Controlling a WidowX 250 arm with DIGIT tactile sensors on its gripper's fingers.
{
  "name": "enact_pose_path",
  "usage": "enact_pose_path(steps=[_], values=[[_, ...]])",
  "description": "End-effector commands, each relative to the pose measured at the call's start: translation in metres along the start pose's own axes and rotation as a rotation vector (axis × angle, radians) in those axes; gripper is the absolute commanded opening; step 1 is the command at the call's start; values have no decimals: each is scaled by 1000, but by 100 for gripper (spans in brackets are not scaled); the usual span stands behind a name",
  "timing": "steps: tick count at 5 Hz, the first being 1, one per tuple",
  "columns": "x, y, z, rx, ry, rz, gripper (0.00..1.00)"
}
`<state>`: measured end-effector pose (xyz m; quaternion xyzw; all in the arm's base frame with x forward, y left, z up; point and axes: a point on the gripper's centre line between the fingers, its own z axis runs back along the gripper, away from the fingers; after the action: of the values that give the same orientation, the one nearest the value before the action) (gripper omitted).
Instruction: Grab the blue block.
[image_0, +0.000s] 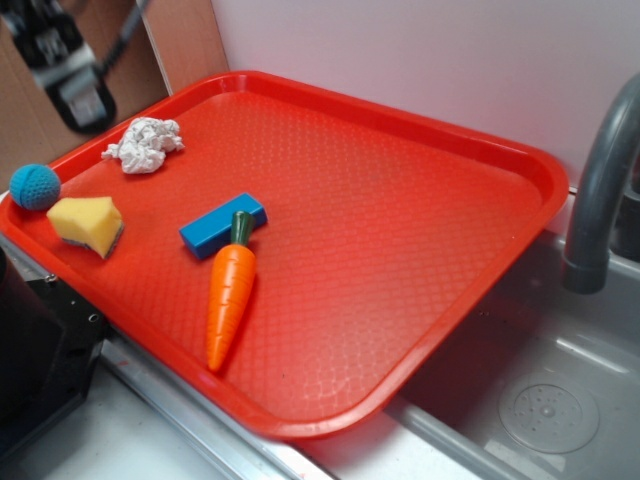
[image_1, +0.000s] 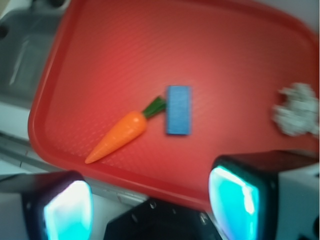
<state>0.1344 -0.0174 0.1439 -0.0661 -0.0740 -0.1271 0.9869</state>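
The blue block (image_0: 223, 224) lies flat on the red tray (image_0: 420, 200), touching the green top of the toy carrot (image_0: 229, 294). In the wrist view the block (image_1: 178, 109) lies well ahead of my fingers, with the carrot (image_1: 122, 134) to its left. My gripper (image_1: 150, 207) is open and empty, its two cyan-lit fingers (image_1: 234, 202) wide apart over the tray's near rim. In the exterior view the gripper (image_0: 65, 60) is blurred, high above the tray's far left corner.
A teal knitted ball (image_0: 35, 186), a yellow sponge (image_0: 87, 223) and a crumpled white cloth (image_0: 145, 144) lie at the tray's left end; the cloth also shows in the wrist view (image_1: 297, 109). A grey faucet (image_0: 600, 180) and the sink basin (image_0: 550, 400) are on the right.
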Motion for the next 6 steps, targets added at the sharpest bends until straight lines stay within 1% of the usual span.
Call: enact_pose_path(steps=[1, 2, 3, 4, 5, 6], values=[[13, 28, -56, -33, 81, -19, 100], [30, 31, -77, 85, 199, -45, 100], [30, 29, -96, 131, 232, -56, 100], [37, 40, -113, 114, 242, -74, 100], [15, 21, -124, 85, 249, -90, 100], [15, 23, -137, 60, 260, -78, 100]])
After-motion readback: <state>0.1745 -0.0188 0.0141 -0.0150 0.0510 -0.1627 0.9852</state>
